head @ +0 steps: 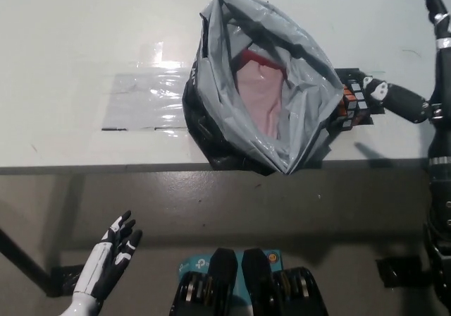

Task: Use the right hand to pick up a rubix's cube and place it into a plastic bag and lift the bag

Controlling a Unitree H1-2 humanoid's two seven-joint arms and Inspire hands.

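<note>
In the head view, the only one given, a grey plastic bag [264,104] is standing open-mouthed on the white table [84,20], close to the near edge, with something pink and red being shown inside it. The cube [350,103] is lying on the table just to the right of the bag, touching or nearly touching its side, and is partly hidden by the plastic; it is not being held. The right hand [423,83] is being held spread at the picture's right edge, with one finger pointing up and away and another reaching toward the cube; the fingers are apart and nothing is being gripped. Whether that reaching fingertip is touching the cube cannot be told. The left hand [113,256] is resting low at the lower left, below the table edge, its fingers apart and empty. A clear taped patch [141,101] is being shown on the table to the left of the bag. The pick-up step is judged to be the one in hand, with the cube not yet grasped and nothing of the placing or lifting done. For the next move, the right hand is probably being called upon to come over the cube and close around its sides, care being taken that the bag is not pushed off the edge.
</note>
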